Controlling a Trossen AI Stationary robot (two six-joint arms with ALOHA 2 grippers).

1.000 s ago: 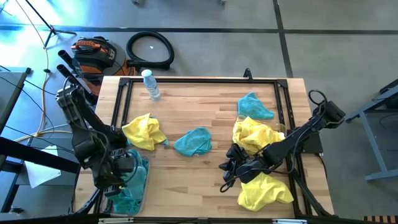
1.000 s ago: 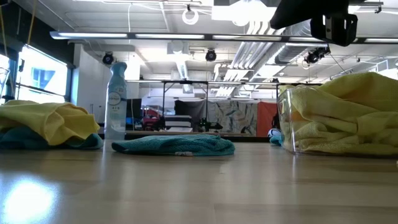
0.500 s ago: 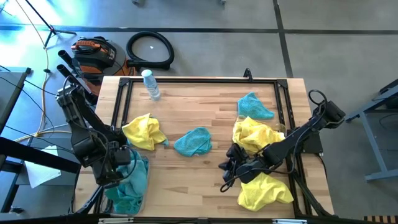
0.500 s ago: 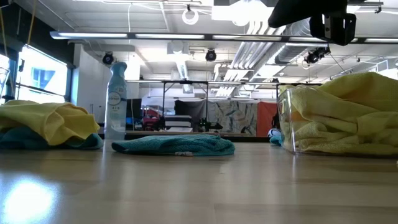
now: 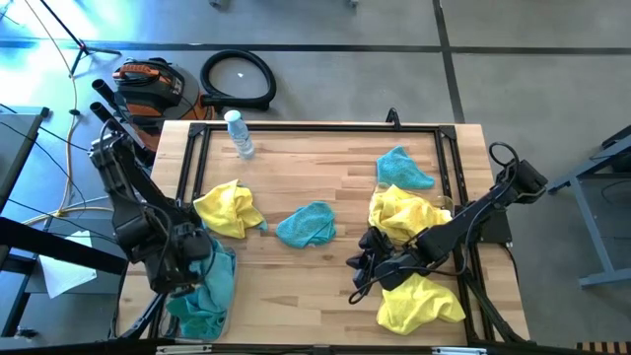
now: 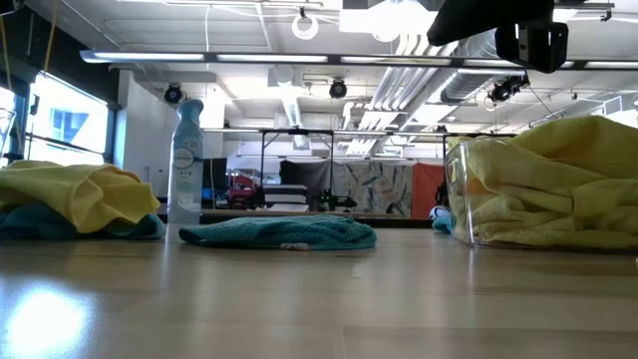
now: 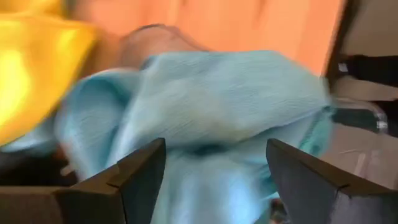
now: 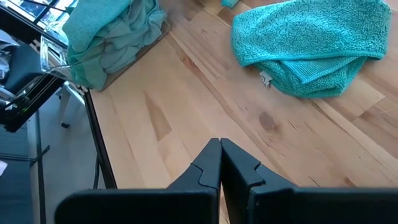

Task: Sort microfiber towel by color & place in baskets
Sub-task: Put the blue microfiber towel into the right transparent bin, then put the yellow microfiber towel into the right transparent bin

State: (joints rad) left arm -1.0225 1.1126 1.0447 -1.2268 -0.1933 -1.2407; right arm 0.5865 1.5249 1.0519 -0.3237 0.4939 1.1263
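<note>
Wooden planks make up the table (image 5: 325, 177), with a grey floor around it and a long lit hall behind it in the low view. At the near left corner sits a clear basket (image 5: 209, 318) heaped with teal towels (image 5: 207, 286). The left gripper (image 5: 187, 264) hangs over that heap, jaws spread wide and holding nothing; in its wrist view the teal cloth (image 7: 211, 118) fills the space just ahead of and between the two fingers (image 7: 140, 177), though the blur hides whether they touch it. A loose yellow towel (image 5: 229, 207) lies just beyond that basket, close to the gripper.

Near the table's middle lies a single teal towel (image 5: 308, 223), well apart from both grippers. The right gripper (image 5: 357, 266) hovers over bare wood to its right, jaws pressed together and empty; in its wrist view that teal towel (image 8: 317, 46) lies ahead of the closed fingers (image 8: 211, 168), not touching them.

On the right stands the second basket (image 6: 469, 214), piled with yellow towels (image 5: 404, 215). Another yellow towel (image 5: 419, 302) lies on the table at the near right, and one more teal towel (image 5: 402, 169) sits farther back. A bottle (image 5: 239, 133) stands at the far left.
</note>
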